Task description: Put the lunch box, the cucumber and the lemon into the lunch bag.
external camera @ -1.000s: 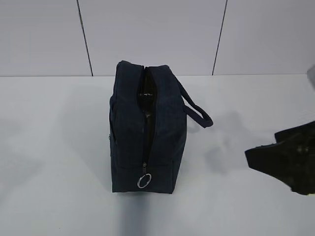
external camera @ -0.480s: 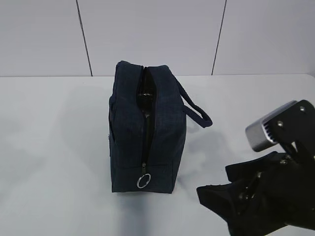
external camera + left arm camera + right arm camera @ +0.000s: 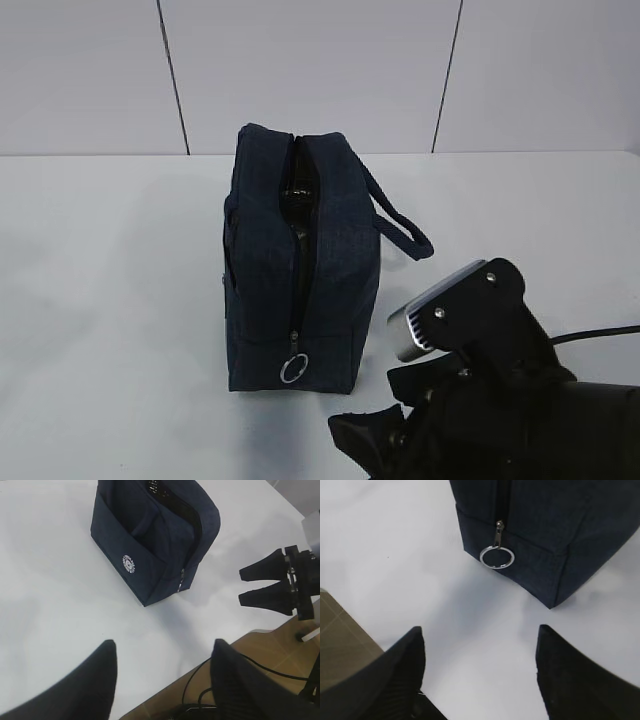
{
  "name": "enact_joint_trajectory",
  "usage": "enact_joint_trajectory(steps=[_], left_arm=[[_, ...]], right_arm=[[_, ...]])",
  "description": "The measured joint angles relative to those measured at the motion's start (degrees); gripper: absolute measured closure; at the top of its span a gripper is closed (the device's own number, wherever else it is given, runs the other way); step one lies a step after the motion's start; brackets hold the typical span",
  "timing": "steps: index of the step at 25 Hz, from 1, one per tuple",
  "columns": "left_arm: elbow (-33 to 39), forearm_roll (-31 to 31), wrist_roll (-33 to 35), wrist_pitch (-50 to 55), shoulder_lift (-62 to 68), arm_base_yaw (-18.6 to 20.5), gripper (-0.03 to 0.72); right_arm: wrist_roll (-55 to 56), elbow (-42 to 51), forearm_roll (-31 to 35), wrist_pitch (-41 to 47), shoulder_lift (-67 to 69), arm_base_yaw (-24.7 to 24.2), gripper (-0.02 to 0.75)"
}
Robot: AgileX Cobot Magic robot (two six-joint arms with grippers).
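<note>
The right black gripper (image 3: 479, 672) hangs with jaws spread wide and empty, low over the white table (image 3: 100, 300). The left gripper (image 3: 162, 680) also gapes empty. Beyond stands the boxy navy fabric lunch bag (image 3: 297, 270), silver ring pull (image 3: 497, 557) nearest.

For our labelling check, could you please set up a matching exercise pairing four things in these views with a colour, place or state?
Things:
1. lunch bag
2. ring pull
3. right gripper
4. strap handle

Descriptions:
A. silver, hanging at the low end of the zipper
B. dark navy, standing on the white table
C. open, empty, pointing toward the zipper end of the bag
D. looping out from the bag's side, on the right in the exterior view

Pairs: 1-B, 2-A, 3-C, 4-D
</note>
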Motion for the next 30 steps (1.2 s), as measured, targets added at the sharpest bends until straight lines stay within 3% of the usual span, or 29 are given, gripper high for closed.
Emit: enact_joint_trajectory(steps=[6,17,30], left_arm=[[0.00,0.00,0.00,-0.92,0.00,0.00,0.256],[0.16,0.00,0.00,-3.56,0.00,0.00,0.256],[1.59,-0.13,0.00,-3.68,0.00,0.00,0.256]], right_arm=[[-0.96,0.00,0.00,-5.93,4.57,0.32,0.215],[-4.03,-8.61,0.62,-7.74,14.02,0.32,0.218],[-6.93,-9.49,6.17,-12.72,21.14,0.32,0.218]])
